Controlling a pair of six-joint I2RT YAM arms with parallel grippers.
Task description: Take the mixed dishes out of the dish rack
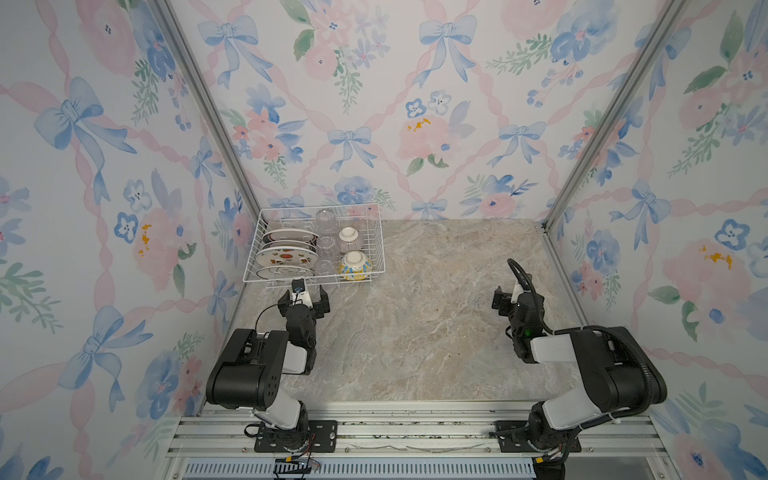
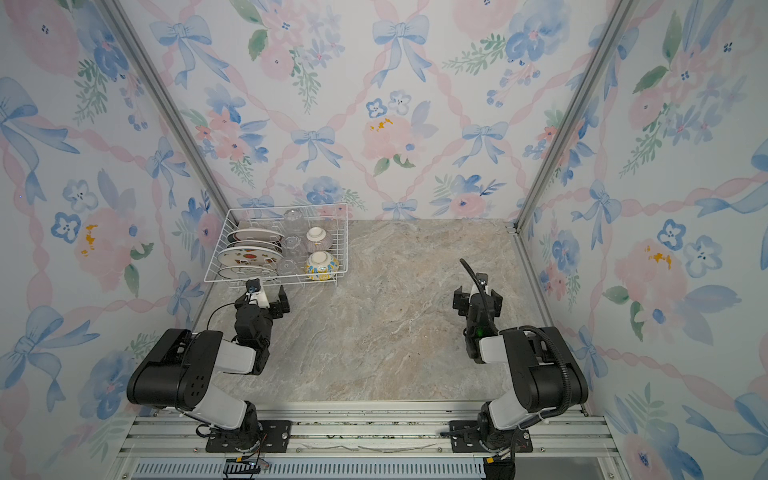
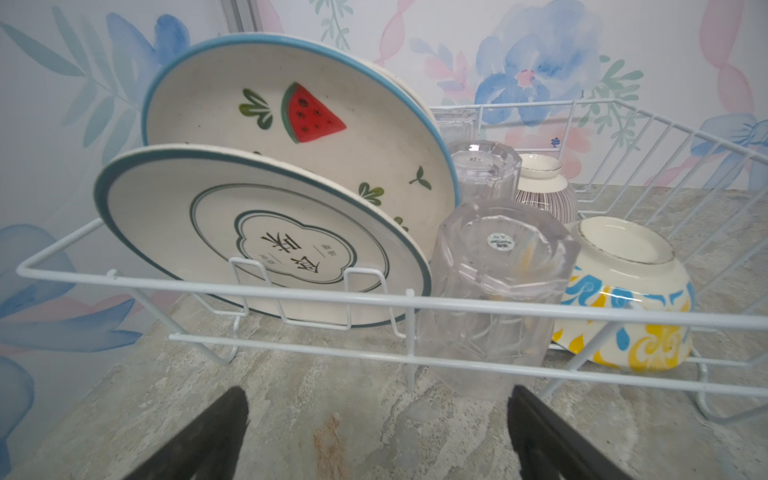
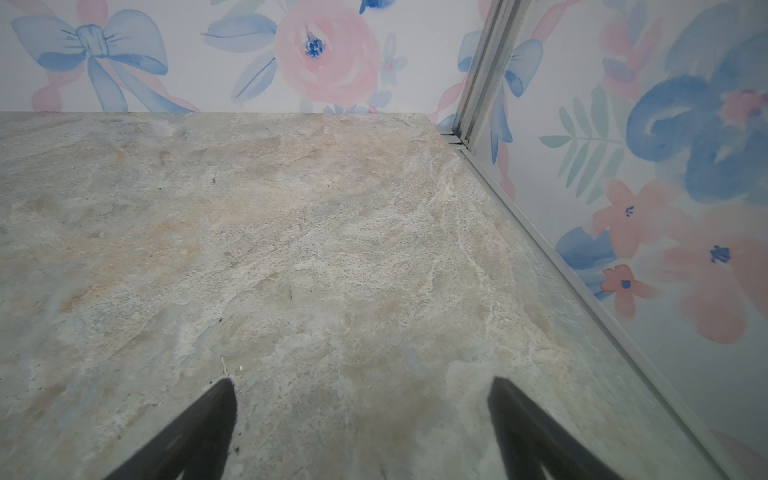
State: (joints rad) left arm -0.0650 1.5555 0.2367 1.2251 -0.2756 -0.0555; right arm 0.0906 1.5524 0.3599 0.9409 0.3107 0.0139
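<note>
Left wrist view: you see upside-down Chinese characters on the teal-rimmed plate point(image 3: 178, 232); cup sticker point(image 3: 501, 242) illegible. Your left pincer point(image 3: 378, 390) and right pincer point(image 4: 361, 380) gape apart.

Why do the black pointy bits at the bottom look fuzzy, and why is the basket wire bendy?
Left wrist view: the left pincer is too near the lens, so it blurs, and the wide lens bows the front wire of the rack. Right wrist view: the right pincer blurs likewise; the table is sharp. In both top views: soft even light, and the corner posts lean outward.
</note>
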